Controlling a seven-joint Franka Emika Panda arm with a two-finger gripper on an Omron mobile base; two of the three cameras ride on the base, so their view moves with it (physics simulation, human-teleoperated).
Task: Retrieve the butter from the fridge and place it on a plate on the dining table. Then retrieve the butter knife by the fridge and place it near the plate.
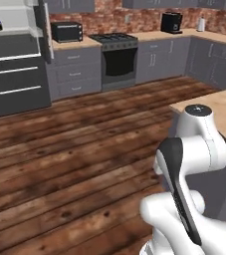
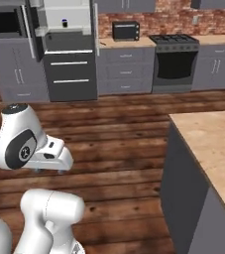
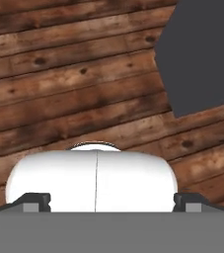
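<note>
Across the wooden floor [image 2: 114, 129], the fridge [image 2: 67, 49] stands with its upper door open; no butter can be made out inside. Nearby, the hand [image 3: 111, 200] hangs released, fingertips [image 3: 34, 201] wide apart, beside the worktop [image 2: 213, 139].

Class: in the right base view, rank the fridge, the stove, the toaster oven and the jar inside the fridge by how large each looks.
1. fridge
2. stove
3. toaster oven
4. jar
All stand along the far wall, so nearness hardly skews this.
</note>
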